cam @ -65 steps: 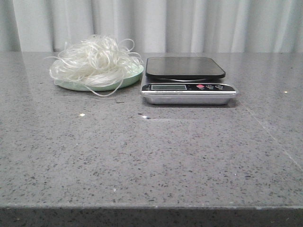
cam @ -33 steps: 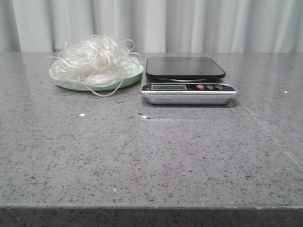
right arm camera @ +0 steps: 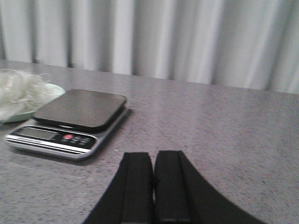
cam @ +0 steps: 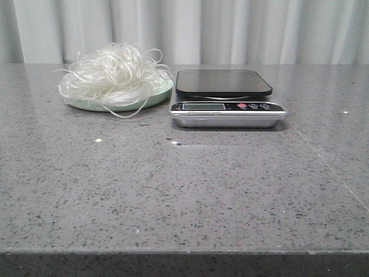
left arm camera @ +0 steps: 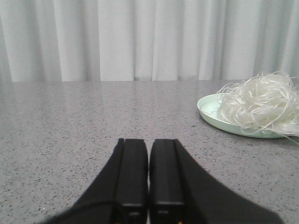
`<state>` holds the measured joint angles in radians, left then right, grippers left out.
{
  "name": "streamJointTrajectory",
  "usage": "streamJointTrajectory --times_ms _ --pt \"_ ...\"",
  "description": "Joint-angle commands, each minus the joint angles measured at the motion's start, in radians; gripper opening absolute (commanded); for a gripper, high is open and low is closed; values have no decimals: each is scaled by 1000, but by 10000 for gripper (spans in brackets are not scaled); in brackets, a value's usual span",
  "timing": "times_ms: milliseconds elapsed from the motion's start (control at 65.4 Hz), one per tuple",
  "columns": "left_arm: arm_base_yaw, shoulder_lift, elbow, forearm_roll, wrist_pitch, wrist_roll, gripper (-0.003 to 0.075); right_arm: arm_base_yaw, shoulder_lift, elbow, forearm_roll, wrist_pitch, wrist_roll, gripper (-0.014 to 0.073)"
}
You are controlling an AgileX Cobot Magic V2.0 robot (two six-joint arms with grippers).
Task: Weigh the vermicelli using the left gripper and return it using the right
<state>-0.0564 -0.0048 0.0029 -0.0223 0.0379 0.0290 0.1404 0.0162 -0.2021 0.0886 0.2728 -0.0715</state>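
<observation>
The vermicelli (cam: pixel 112 74) is a fluffy tangle of thin white strands heaped on a pale green plate (cam: pixel 151 100) at the back left of the table. Right beside it stands a silver kitchen scale (cam: pixel 226 107) with a bare black platform. In the left wrist view the vermicelli (left arm camera: pixel 260 103) lies well ahead and to one side of my left gripper (left arm camera: pixel 148 142), which is shut and empty. My right gripper (right arm camera: pixel 153 155) is also shut with nothing in it, low over the table, with the scale (right arm camera: pixel 70 122) off to its side. Neither gripper shows in the front view.
The grey speckled stone table (cam: pixel 190 190) runs to a front edge close to the camera. A pale pleated curtain (cam: pixel 230 29) hangs behind the table's far edge.
The whole front view has shifted a few pixels to the left. The vermicelli, plate and scale keep their places relative to each other.
</observation>
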Motion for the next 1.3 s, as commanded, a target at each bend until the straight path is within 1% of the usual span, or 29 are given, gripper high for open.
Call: streamJointTrajectory --times_ms 0,107,230,275,1285 --pt "4 -19 8 -1 -86 -12 133 -84 16 52 -18 -176 -10 167" --pt "4 -19 8 -1 -86 -12 133 -127 4 135 -18 -273 -10 167" --pt "4 -19 8 -1 -86 -12 133 -128 -38 227 -18 -373 -10 167" --pt "4 -19 8 -1 -86 -12 133 -128 -45 222 -18 -342 -10 167" --pt "4 -19 8 -1 -86 -12 133 -128 -44 222 -18 -332 -10 167"
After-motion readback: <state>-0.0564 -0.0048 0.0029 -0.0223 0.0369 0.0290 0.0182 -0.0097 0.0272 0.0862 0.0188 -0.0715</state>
